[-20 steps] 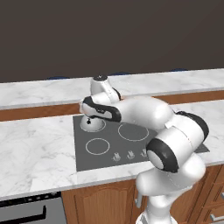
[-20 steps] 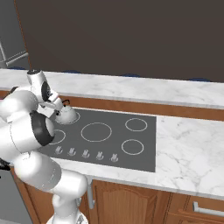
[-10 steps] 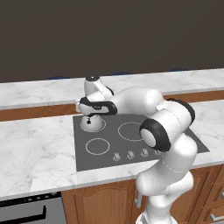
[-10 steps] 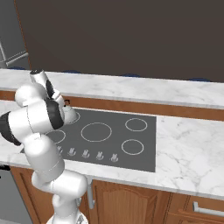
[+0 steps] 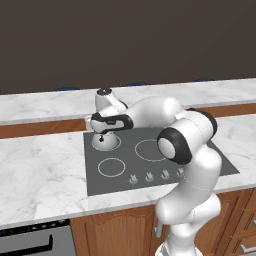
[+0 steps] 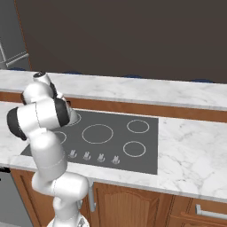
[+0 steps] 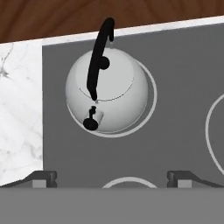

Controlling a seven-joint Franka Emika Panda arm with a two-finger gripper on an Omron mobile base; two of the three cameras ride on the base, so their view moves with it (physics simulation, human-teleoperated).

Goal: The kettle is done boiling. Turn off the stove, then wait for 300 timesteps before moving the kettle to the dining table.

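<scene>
Kettle [image 7: 107, 89] on the stove's [image 5: 200, 150] back left burner ring, just beside the counter [image 5: 40, 165] to the left. Knobs [image 5: 156, 175] in a row along the stove's front edge. Dining table [image 5: 45, 105] behind the counter, running left to right. Gripper [image 7: 112, 178] above the kettle, apart from it, jaws wide.

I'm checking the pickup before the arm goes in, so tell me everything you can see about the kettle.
The kettle is a small, squat, silver-grey dome that looks like brushed metal, with a thin black arched handle over the top, a black lid knob and a short spout with a black cap. It stands upright inside the white ring of a back corner burner on the dark stove, near the marble counter edge. The gripper hangs above it with jaws wide apart, touching nothing; only the cooktop touches the kettle.
</scene>
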